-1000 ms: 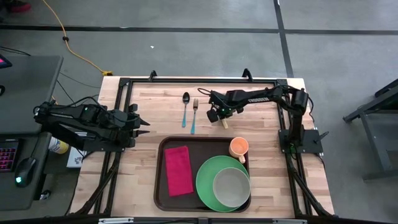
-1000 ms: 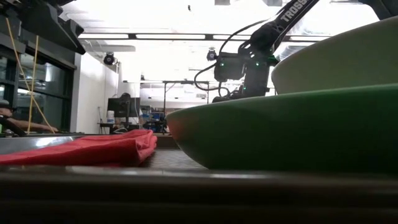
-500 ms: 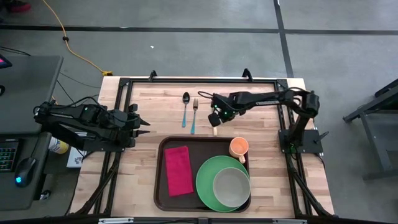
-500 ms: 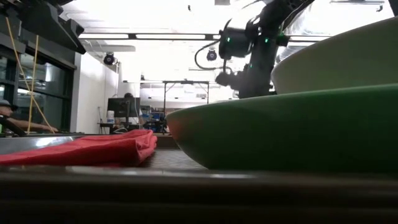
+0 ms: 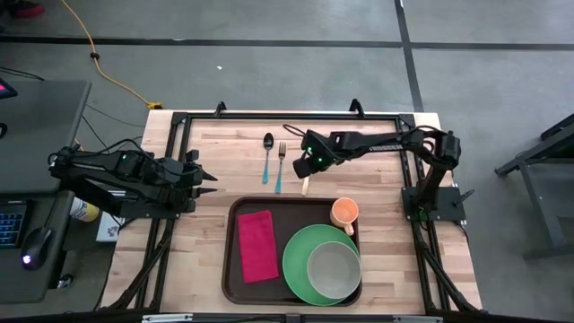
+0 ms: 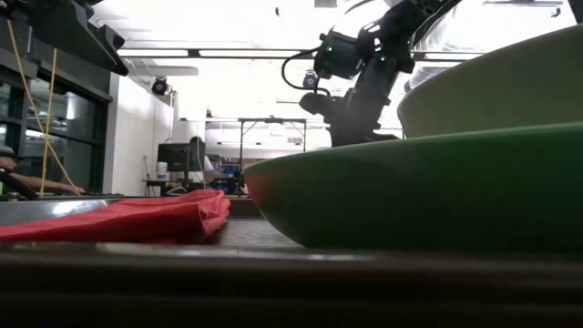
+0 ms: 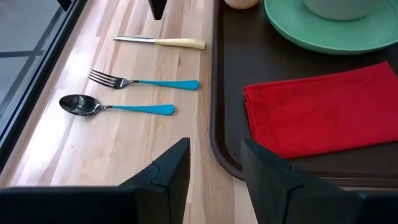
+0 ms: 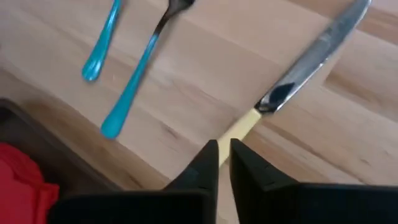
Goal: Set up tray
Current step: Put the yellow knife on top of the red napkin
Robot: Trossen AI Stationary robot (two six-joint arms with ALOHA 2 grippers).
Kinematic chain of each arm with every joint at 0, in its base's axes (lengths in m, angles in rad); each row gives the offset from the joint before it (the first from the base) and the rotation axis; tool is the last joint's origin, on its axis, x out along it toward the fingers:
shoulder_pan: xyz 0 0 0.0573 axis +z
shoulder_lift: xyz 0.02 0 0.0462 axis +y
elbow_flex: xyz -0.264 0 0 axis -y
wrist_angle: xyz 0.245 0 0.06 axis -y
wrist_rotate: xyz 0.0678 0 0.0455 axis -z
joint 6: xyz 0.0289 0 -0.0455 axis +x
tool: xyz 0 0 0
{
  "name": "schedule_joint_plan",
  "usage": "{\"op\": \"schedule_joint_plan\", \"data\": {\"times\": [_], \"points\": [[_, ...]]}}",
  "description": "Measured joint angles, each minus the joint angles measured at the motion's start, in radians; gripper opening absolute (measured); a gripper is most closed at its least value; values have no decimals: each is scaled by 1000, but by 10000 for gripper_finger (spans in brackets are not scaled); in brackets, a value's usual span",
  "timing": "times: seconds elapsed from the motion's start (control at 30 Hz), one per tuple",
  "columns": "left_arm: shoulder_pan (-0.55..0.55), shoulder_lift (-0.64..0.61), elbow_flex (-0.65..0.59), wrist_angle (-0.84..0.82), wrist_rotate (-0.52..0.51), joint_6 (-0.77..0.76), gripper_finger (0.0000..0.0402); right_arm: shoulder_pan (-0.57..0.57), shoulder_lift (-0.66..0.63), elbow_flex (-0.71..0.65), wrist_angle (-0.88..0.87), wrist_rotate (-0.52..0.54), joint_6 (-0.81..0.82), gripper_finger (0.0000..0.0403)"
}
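Right gripper [image 5: 308,168], fingers nearly closed, has risen and hovers above the yellow-handled knife [image 5: 306,184] on the counter [image 5: 377,166] beyond the tray [image 5: 235,269]. Knife still off tray. Left gripper [image 5: 208,184] waits left, fingers open.

**A workshop room with grey floor and bright ceiling**

The floor [image 5: 269,72] is grey concrete, crossed by dark straight lines. A yellow cable [image 5: 108,67] lies on it, far behind the left gripper [image 5: 208,184] and to its outer side. To the left of this gripper stands a grey desk [image 5: 45,117] with a computer mouse [image 5: 36,240] on it. In the low view, long lamps [image 6: 246,53] shine very bright on the ceiling. Tall windows [image 6: 55,137] with dark frames are at one side, next to a white wall [image 6: 137,137]. Deep in the room there is a dark monitor [image 6: 171,155], and a person [image 6: 9,169] sits at the edge.
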Motion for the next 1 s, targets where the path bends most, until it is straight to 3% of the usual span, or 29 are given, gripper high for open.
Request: {"op": "schedule_joint_plan", "data": {"times": [0.33,0.47,1.0], "points": [[0,0,0,1,0,0,172,3,55,2,86,-44,113,141],[0,0,0,1,-1,2,172,9,92,1,85,-51,168,174],[0,0,0,0,-4,4,172,8,106,2,64,-27,253,157]]}}
